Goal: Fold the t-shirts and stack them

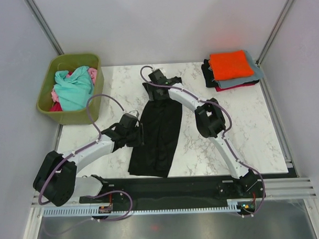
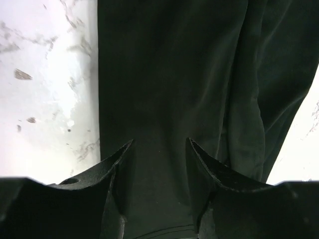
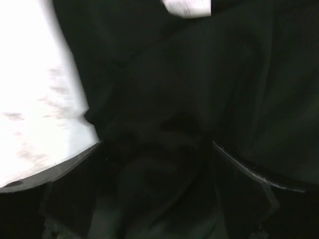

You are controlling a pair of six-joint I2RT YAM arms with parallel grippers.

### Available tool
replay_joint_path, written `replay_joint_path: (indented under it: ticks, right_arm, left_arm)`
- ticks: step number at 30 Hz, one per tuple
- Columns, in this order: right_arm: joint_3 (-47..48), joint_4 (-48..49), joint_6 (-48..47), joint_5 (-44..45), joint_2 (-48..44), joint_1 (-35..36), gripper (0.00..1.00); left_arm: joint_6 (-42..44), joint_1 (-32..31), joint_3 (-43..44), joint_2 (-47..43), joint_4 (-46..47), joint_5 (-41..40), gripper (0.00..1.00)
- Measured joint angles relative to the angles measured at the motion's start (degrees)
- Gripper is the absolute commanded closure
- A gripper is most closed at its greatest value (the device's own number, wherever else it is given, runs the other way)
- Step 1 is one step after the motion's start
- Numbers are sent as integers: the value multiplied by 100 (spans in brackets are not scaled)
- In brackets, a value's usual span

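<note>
Black t-shirt point(image 1: 159, 136) lies in a long strip; left gripper point(image 2: 160, 141) and right gripper point(image 3: 155, 144) both spread apart over it

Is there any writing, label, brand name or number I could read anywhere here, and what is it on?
No text can be read in any view.
White tag on the black t-shirt: too blurred, no letters can be made out.
Folded stack and green tub: no print visible.
</note>
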Motion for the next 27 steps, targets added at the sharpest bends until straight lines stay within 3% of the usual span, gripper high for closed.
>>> replay_joint_path:
  ticks: [7,13,20,27]
  right_arm:
    - [697,-149,-98,251,693,-90,10]
    - [1410,13,-42,-28,1139,-352,9]
    - [1648,1174,264,-962,1488,-953,7]
    - [1040,2151,533,-1427,1351,-1150,5]
  left_arm:
    - [-485,-177,-595,87,861,367,50]
    - [-1174,-780,-1010,254,1904,551,50]
    - [-1954,-1388,-1084,868,3150,741,51]
    - [-2052,-1423,-560,1386,3093,892,51]
